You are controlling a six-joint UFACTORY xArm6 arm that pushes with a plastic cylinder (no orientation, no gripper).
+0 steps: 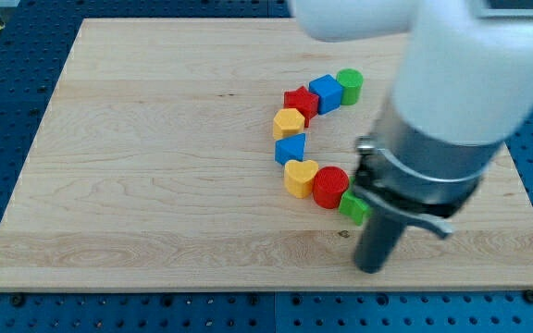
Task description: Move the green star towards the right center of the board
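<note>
The green star [353, 205] lies right of the board's middle, partly hidden behind the arm, touching the red cylinder [330, 186] on its left. My tip [370, 269] rests on the board just below and slightly right of the green star. The rod rises from there into the large white and grey arm [452, 102] that covers the view's right.
An arc of blocks curves up from the star: red cylinder, yellow heart [300, 178], blue block [290, 148], yellow hexagon [288, 122], red star [302, 101], blue cube [326, 92], green cylinder [349, 85]. The wooden board [155, 166] lies on a blue surface.
</note>
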